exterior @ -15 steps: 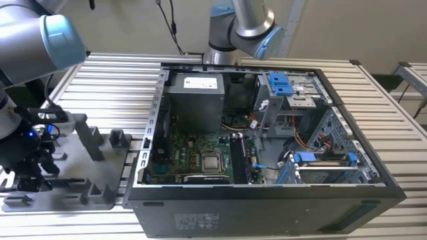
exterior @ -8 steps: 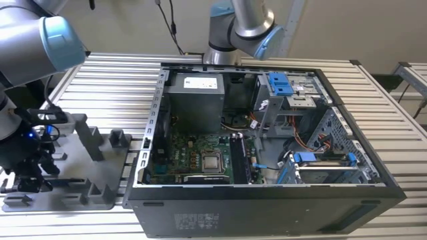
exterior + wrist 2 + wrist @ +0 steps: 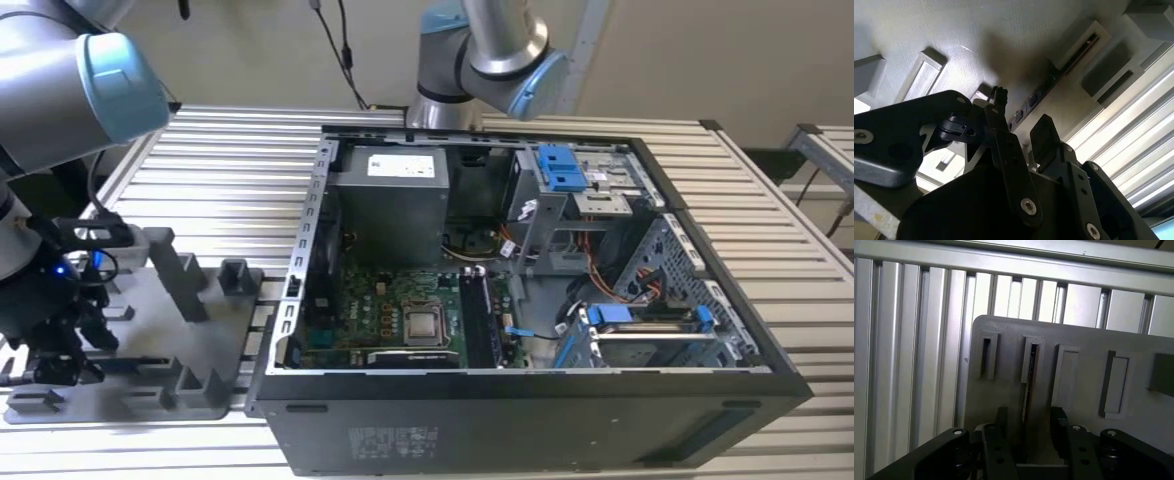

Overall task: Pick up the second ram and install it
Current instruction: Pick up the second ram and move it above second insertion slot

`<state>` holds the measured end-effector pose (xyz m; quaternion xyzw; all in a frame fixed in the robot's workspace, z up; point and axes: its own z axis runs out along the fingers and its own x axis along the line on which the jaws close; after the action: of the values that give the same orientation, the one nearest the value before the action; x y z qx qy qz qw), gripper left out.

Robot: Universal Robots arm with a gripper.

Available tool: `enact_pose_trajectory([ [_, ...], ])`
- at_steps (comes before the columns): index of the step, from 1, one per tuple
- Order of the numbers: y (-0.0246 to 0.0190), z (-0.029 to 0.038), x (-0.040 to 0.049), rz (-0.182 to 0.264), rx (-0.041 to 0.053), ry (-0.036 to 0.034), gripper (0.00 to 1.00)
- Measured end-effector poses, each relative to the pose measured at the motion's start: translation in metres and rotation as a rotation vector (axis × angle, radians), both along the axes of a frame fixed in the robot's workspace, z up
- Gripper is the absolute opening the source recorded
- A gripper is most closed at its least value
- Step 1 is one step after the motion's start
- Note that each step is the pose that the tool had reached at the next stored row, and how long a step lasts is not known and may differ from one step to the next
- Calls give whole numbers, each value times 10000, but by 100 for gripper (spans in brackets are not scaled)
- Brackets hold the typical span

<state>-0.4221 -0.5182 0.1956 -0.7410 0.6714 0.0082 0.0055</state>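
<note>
- Step in hand, as judged: the pick-up. Approach made, grasp not yet closed; installation not begun.
- Gripper [image 3: 60, 340] seen low over the grey tray [image 3: 147, 340], which sits near the edge of the slatted table [image 3: 240, 150] on the exterior view's left, just beside the open computer case [image 3: 534, 400].
- Memory stick [image 3: 1029, 370] found standing on its long edge in a narrow slot of the tray [image 3: 1084, 345], the second slot from the tray's corner along the edge that borders the slats.
- In both wrist views the stick [image 3: 1034, 97] is seen running in between the two fingers [image 3: 1044, 132]; the gripper [image 3: 1030, 415] straddles it.
- Jaws noted as released: a gap is left on each side of the stick, and no contact is made out.
- Circuit board [image 3: 400, 310] lies on the floor of the case, well apart from the tray.
- Judged needs of a grasp from here: fingers kept square to the flat faces, closure centred so the stick is not tipped in its slot, and a straight lift clear of the slot walls.
- Risk, as judged: an off-centre squeeze could skew or jam the thin stick.
</note>
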Motion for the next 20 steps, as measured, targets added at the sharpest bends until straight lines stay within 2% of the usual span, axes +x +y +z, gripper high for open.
enact_pose_trajectory([
  [5, 0, 0, 0, 1, 0, 0, 46],
  [8, 0, 0, 0, 1, 0, 0, 27],
  [10, 0, 0, 0, 2, 0, 0, 27],
  [11, 0, 0, -1, 1, 0, 0, 20],
  [20, 0, 0, -1, 3, 1, 0, 18],
])
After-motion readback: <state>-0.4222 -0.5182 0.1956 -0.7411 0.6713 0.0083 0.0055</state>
